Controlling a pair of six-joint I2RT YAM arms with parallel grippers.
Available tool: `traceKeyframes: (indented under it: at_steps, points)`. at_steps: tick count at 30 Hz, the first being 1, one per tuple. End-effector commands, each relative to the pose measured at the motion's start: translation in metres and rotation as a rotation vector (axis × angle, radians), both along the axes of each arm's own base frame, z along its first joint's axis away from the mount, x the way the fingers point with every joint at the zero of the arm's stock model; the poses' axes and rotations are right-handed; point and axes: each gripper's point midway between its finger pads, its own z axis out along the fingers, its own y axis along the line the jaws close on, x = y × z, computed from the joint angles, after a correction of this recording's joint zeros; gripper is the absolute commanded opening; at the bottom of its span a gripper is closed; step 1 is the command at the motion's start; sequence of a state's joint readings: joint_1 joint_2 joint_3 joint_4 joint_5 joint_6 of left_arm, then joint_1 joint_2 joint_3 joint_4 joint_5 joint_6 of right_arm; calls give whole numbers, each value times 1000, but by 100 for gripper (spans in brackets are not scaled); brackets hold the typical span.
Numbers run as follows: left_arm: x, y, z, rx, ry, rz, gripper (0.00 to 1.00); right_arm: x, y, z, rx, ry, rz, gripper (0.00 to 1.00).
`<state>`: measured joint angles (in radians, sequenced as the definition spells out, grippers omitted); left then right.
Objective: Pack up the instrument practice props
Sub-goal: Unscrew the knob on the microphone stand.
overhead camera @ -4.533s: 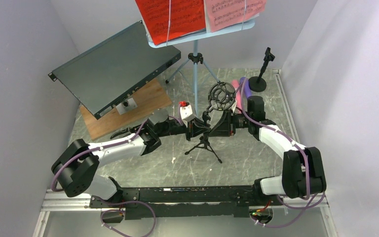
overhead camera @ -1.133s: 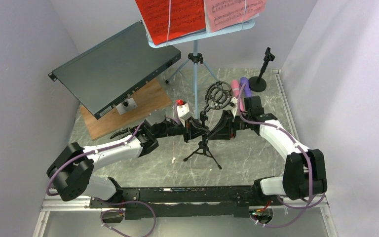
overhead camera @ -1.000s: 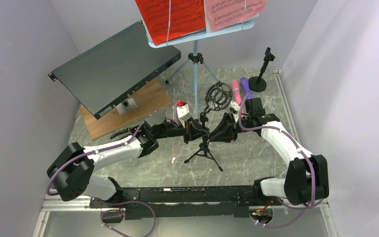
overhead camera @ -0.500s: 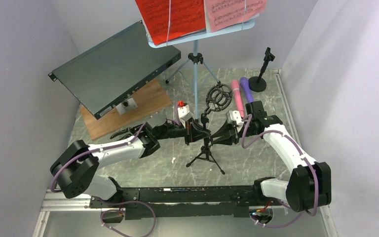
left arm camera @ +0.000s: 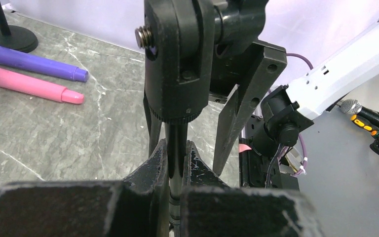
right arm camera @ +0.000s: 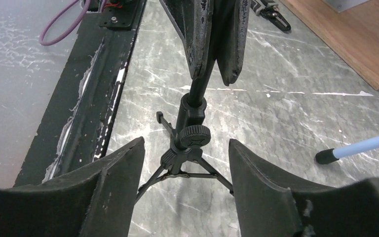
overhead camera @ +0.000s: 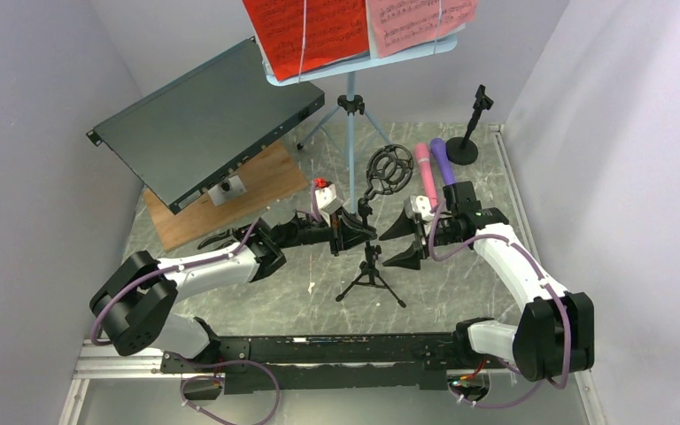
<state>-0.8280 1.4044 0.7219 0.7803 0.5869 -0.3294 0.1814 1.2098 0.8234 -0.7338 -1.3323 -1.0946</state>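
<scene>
A small black tripod mic support point(overhead camera: 371, 266) with a ring-shaped holder point(overhead camera: 390, 167) stands mid-table. My left gripper point(overhead camera: 355, 233) is shut on its pole point(left arm camera: 177, 146). My right gripper point(overhead camera: 404, 243) is open just right of the support, with the pole's knob point(right arm camera: 193, 134) between its spread fingers and untouched. The pink microphone point(overhead camera: 425, 172) and purple microphone point(overhead camera: 441, 159) lie behind it. The second black support point(overhead camera: 466, 140), on a round base, stands at the back right. The light-blue music rack point(overhead camera: 351, 96) holds a red page point(overhead camera: 305, 31) and a pink page point(overhead camera: 421, 22).
The large dark flat metal box point(overhead camera: 204, 119) leans at the back left over a wooden board point(overhead camera: 230, 202). Black pliers point(overhead camera: 217, 239) lie by the left arm. A blue rack leg tip point(right arm camera: 360, 145) is near the right gripper. Walls close in on both sides.
My right gripper has opened and drawn slightly back to the right of the tripod support. My left gripper still holds the pole, and the support has shifted a little toward the near edge.
</scene>
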Motion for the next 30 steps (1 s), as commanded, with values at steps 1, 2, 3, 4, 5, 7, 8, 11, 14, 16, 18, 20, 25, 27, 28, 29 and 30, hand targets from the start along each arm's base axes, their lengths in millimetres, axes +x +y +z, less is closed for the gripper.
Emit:
traceKeyframes:
  at_steps: [1,2,3,4,5,7,8,11,14,16,18,20,25,27,28,29,30]
  points:
    - [-3,6,43,-100,-119,8,0,0,0,10,41,19,0,68]
    - [-3,6,43,-97,-119,7,0,1,0,10,42,31,-5,69]
    - [-4,7,43,-95,-121,8,0,2,0,10,43,40,-9,71]
    - [-4,7,43,-92,-122,8,0,3,0,11,44,55,-14,73]
    - [-4,7,43,-91,-123,8,0,4,0,11,45,69,-21,75]
    - [-4,8,43,-86,-130,8,0,8,0,12,46,109,-39,78]
    - [-4,8,44,-84,-132,10,0,10,0,12,46,130,-47,79]
    - [-5,9,45,-78,-143,9,0,15,2,13,60,226,-72,80]
    - [-5,9,46,-74,-153,11,0,21,6,14,78,376,-109,77]
    - [-4,10,46,-67,-158,14,0,24,8,13,86,478,-125,75]
    - [-3,9,47,-64,-164,15,0,25,10,13,84,549,-128,72]
    - [-3,9,47,-64,-165,17,0,25,13,13,79,580,-119,69]
    - [-2,9,47,-61,-167,17,0,20,18,11,69,608,-99,62]
    - [-3,9,48,-62,-169,15,0,19,20,10,65,612,-94,61]
    - [-3,9,48,-63,-169,15,0,19,20,9,63,616,-92,61]
    - [-2,9,48,-64,-171,15,0,18,21,9,61,617,-87,60]
    - [-2,9,48,-64,-171,16,0,17,22,8,60,618,-84,60]
